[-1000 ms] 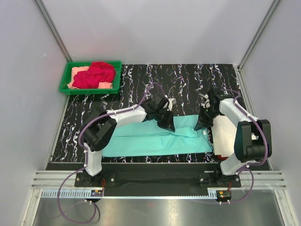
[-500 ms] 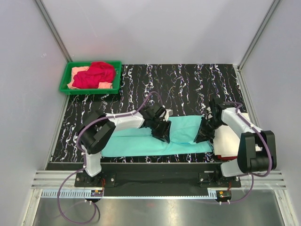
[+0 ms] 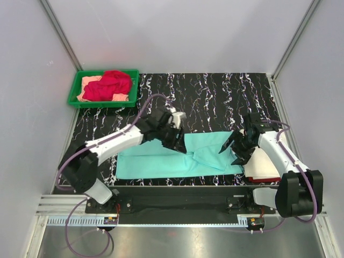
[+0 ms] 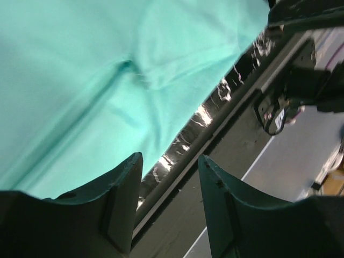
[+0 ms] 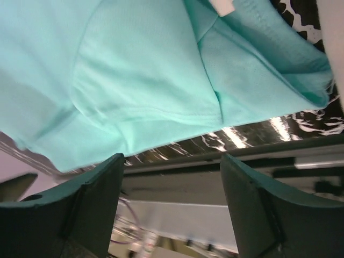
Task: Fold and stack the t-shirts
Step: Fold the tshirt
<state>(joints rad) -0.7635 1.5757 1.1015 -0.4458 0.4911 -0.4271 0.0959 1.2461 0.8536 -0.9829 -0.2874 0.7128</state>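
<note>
A mint-teal t-shirt (image 3: 156,164) lies folded into a long strip along the table's near edge, also filling the left wrist view (image 4: 80,70) and the right wrist view (image 5: 140,70). My left gripper (image 3: 179,143) hovers over the strip's far middle, open (image 4: 169,157), with nothing between its fingers. The right gripper (image 3: 232,152) hangs over the strip's right end, open wide (image 5: 172,157) and empty. A red t-shirt (image 3: 110,83) and a peach one (image 3: 88,81) lie crumpled in the green tray. A folded cream-white t-shirt (image 3: 263,161) sits at the right on a red one (image 3: 258,179).
The green plastic tray (image 3: 102,104) stands at the far left corner of the black marbled table (image 3: 215,97). Grey walls close the table in on three sides. A black rail (image 3: 177,191) with the arm bases runs along the near edge.
Both grippers carried the teal shirt's far edge toward the near side, then opened and let it go. The left gripper has risen and drawn back; the right hangs just off the cloth.
</note>
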